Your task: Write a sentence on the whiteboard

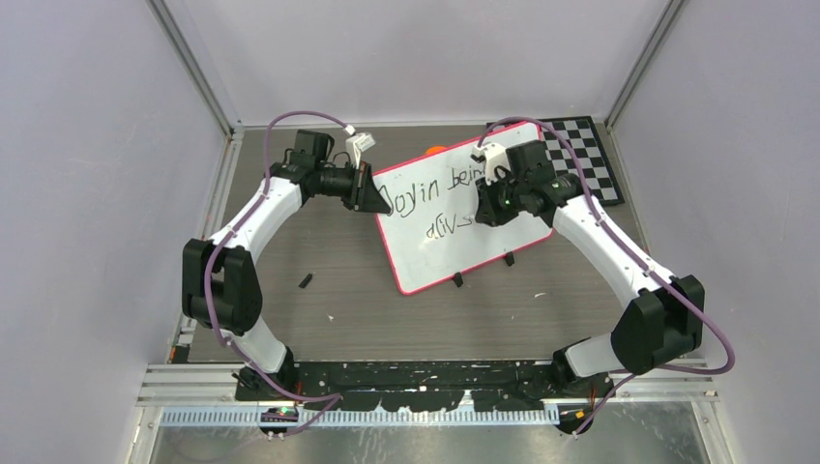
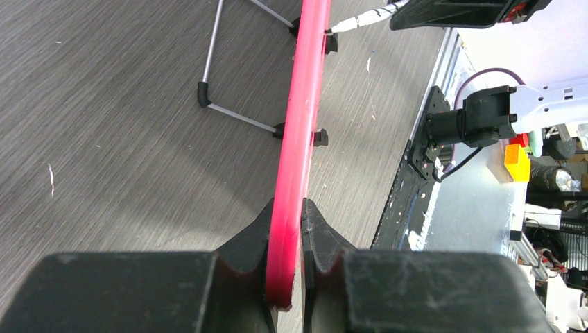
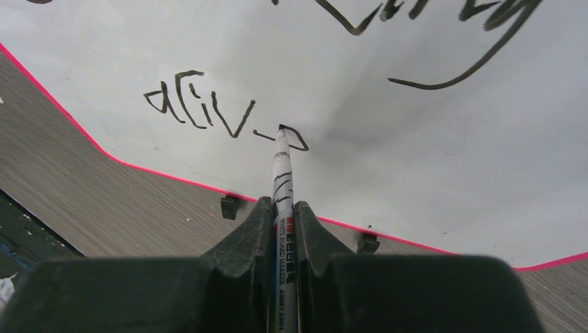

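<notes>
Right gripper [image 3: 283, 206] clamps the marker [image 3: 282, 170], tip on the whiteboard [image 3: 430, 180] at the unfinished sentence [image 3: 201, 107] — left gripper [image 2: 286, 216] pinches the pink-red rim [image 2: 306, 104], likely steadying it.

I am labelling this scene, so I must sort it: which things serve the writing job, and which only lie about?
In use: whiteboard, sentence, marker, left gripper clamping the board's rim, right gripper holding the marker.
Lying about: checkerboard, orange object behind the board, small black piece.
</notes>
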You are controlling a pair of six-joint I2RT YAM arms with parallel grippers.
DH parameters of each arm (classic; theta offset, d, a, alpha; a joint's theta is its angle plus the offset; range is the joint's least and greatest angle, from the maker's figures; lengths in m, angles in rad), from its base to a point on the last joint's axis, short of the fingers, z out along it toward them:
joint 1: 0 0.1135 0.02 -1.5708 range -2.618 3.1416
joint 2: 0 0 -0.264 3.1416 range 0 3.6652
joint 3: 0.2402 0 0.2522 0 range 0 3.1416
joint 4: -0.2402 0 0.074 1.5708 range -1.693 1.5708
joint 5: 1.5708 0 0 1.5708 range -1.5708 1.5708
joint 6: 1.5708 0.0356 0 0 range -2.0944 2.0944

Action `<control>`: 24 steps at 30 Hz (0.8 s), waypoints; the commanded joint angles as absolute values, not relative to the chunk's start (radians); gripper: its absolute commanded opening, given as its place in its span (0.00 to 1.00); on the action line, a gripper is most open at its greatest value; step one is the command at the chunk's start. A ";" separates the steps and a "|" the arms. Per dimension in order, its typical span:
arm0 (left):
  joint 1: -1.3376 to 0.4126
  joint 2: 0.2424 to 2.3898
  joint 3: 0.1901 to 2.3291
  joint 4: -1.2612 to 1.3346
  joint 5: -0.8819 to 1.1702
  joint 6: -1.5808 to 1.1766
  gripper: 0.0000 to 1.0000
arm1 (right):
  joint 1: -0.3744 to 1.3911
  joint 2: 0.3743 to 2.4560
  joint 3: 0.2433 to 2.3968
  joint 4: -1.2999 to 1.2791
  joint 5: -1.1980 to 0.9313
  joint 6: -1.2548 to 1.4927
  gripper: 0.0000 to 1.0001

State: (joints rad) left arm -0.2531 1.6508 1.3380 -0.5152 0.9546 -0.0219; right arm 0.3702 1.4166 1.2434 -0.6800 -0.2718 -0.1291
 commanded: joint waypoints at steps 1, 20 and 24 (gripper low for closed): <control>-0.255 1.635 1.343 -0.493 0.890 0.027 0.00 | 0.398 1.422 1.258 -0.610 -0.282 -0.118 0.00; -0.255 1.630 1.335 -0.493 0.887 0.032 0.00 | 0.368 1.394 1.199 -0.632 -0.203 -0.158 0.00; -0.255 1.628 1.338 -0.492 0.885 0.032 0.00 | 0.342 1.393 1.225 -0.664 -0.223 -0.174 0.00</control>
